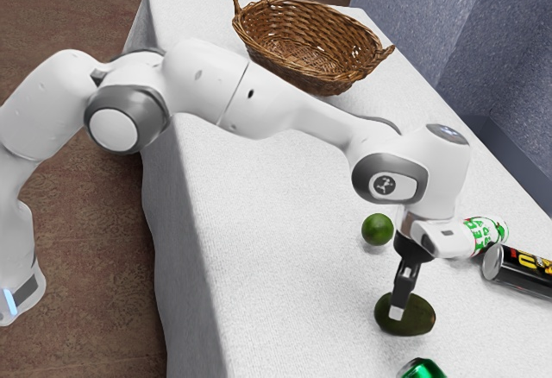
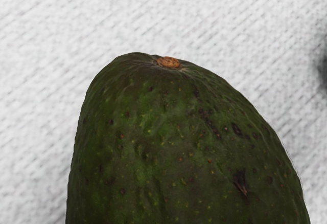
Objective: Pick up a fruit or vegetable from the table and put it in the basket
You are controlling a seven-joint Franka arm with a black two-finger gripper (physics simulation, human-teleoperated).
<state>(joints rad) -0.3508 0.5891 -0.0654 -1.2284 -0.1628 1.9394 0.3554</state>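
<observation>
Avocado point(image 1: 421, 317), one, dark green and speckled: lay on its side on the white-covered desk point(image 1: 267, 248), directly beneath the claw point(image 1: 398, 311). Long axis ran roughly across the exterior view, tilting slightly down toward that view's right; the narrower end, with its orange-brown stem scar point(image 2: 168, 62), pointed to that side, away from the arm's base. State of claw: set down at the avocado; whether apart or clamped on it could not be told.

Lime point(image 1: 377, 229), one, round, green: near the avocado, on the line between it and the basket. Green-and-white can point(image 1: 486, 235), one, lying: beyond the claw, toward the exterior view's right. Black can point(image 1: 528, 272) with yellow lettering, one, lying: just beside the former. Green can point(image 1: 423, 369), one, partly in frame: near the avocado, on the side opposite the lime.

Basket point(image 1: 332, 21), one, brown wicker, two-handled: upright at the desk's far end, well apart from the avocado, its woven inner floor exposed.
</observation>
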